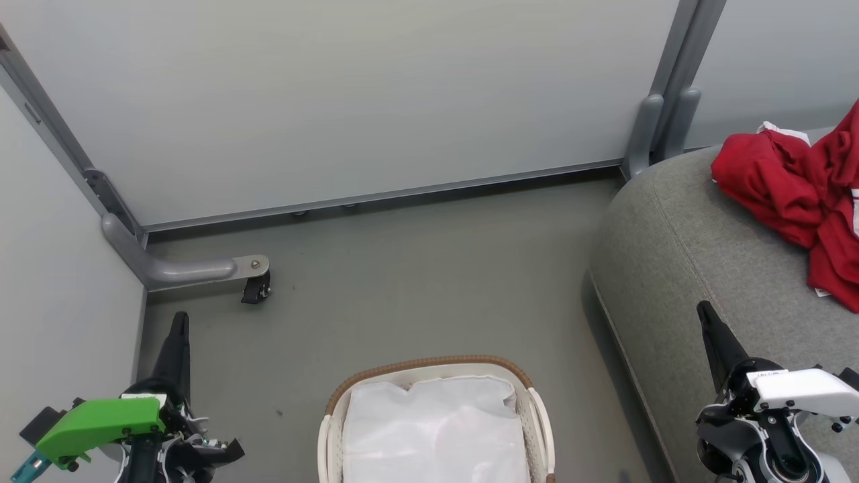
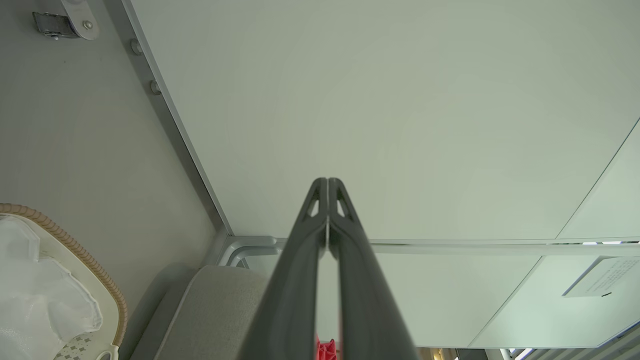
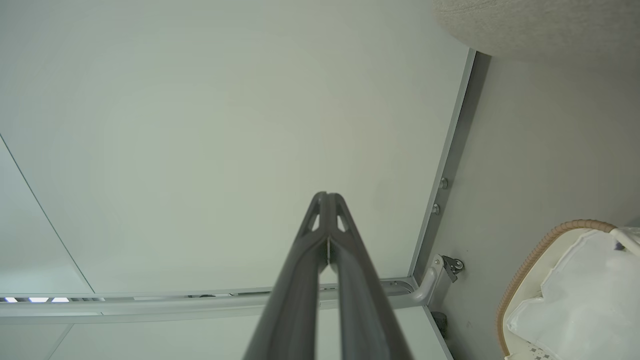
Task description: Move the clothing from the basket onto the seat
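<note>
Clothing (image 1: 798, 194) is clear of both grippers. Left gripper (image 1: 179, 322): fingers pressed together, holding nothing, left of the basket (image 1: 429, 363). Right gripper (image 1: 704, 310): same, right of the basket, over the seat (image 1: 671, 255) edge. Red heap lies on the seat, far right of the basket. White liner (image 1: 433, 422) inside the basket.

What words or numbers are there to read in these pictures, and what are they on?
None can be read clearly.
White sheet on the pale wall panel: rows of tiny print, too small to read.
Small white sticker on the right gripper: dark marks, too blurred to read.
White tag on the bright red fabric clothing: too small to read.
</note>
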